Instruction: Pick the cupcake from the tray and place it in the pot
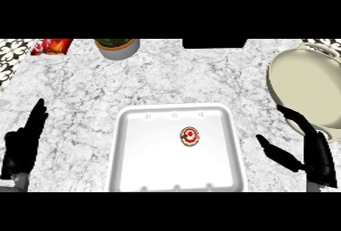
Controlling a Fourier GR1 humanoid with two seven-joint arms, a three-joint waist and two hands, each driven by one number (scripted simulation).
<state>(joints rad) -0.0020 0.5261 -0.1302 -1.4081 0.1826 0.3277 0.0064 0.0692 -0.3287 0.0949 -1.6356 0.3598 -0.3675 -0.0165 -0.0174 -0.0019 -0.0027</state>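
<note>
Head view: cupcake [189, 136] sits right of centre in the white tray [131, 153], untouched. Right hand [313, 158] and left hand [23, 142] hang released beside it. The cupcake looks light and soft-topped; best grasped by its sides. Pot [303, 88] waits far right.

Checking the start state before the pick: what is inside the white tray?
Only the cupcake, right of the tray's centre, nothing touching it. The rest of the floor shows bare. The surface beneath the cupcake is the tray's bare floor.

Pot [305, 85] cut off at right edge.
</note>
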